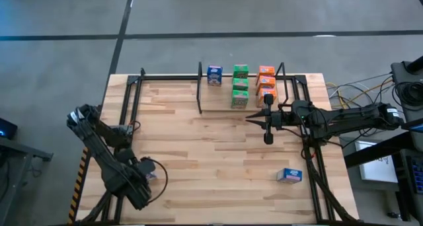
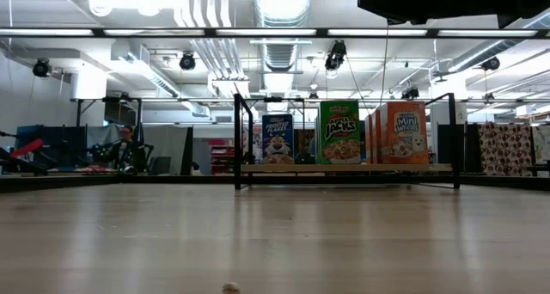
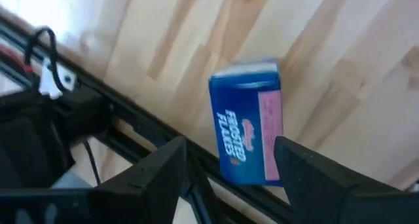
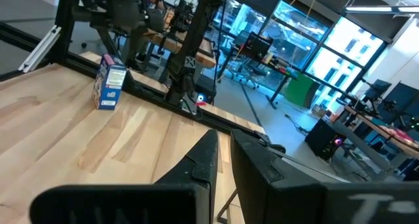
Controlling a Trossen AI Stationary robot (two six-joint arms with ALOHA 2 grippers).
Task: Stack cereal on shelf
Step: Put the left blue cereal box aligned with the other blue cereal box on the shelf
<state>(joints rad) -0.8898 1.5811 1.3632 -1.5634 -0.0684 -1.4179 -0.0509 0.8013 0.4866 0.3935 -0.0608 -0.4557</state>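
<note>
The shelf (image 1: 218, 106) stands at the table's far edge. On it are one blue box (image 1: 214, 75), three green boxes (image 1: 240, 85) and three orange boxes (image 1: 266, 80); the low view shows them upright on its board (image 2: 344, 168). A second blue box (image 1: 289, 176) lies flat near the table's right near corner. A third blue box (image 3: 245, 142) rests on the table at the near left. My left gripper (image 3: 230, 141) is open over it, a finger on either side. My right gripper (image 1: 251, 118) is shut, empty, in front of the shelf's right end.
Black frame rods (image 1: 129, 100) run along the table's left, right and far sides. One rod (image 3: 131, 129) lies close beside the blue box under my left gripper. Bare wood (image 1: 211, 153) fills the table's middle. Cables (image 1: 350, 94) hang off the right side.
</note>
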